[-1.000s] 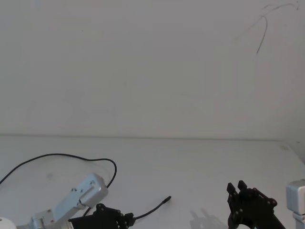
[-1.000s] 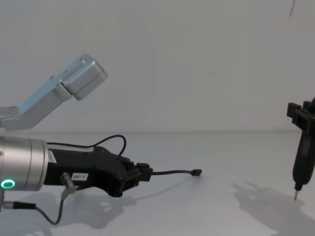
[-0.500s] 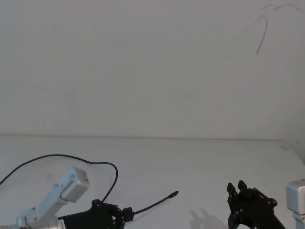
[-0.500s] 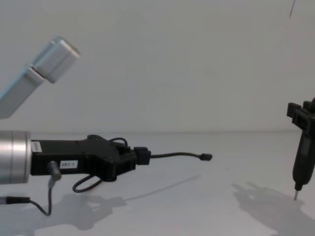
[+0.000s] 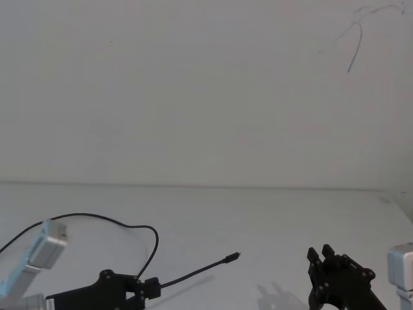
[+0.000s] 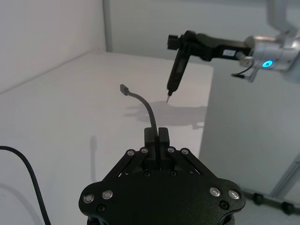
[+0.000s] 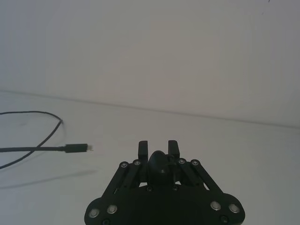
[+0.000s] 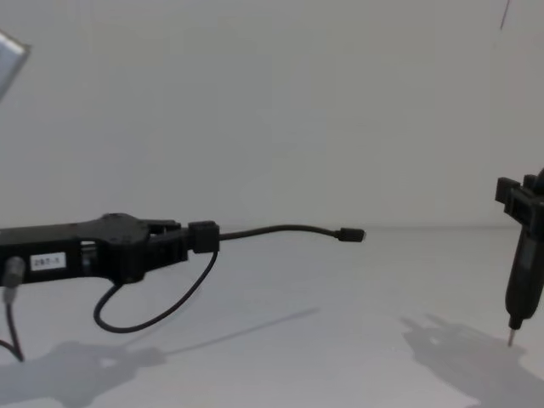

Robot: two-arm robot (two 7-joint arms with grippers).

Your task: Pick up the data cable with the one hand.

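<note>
Between clenched fingers (image 6: 163,138) of left gripper (image 8: 180,240), at 9 o'clock in chest view: thin cord of data cable (image 8: 280,229). Chest view: small plug airborne toward 3 o'clock, slack loop hanging below, above counter (image 8: 340,340). Head view: remainder arcs off toward 9 o'clock. At 3 o'clock, well apart: right gripper (image 8: 520,197), clamped on pointed tool (image 8: 520,285).

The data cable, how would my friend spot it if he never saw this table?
On the left side of the white table, the left gripper is shut on the data cable, holding it above the surface. It is long, thin, black and bendy with a small flat plug at its tip, unlike the stiff pen-like tool pointing down from the right gripper.
</note>
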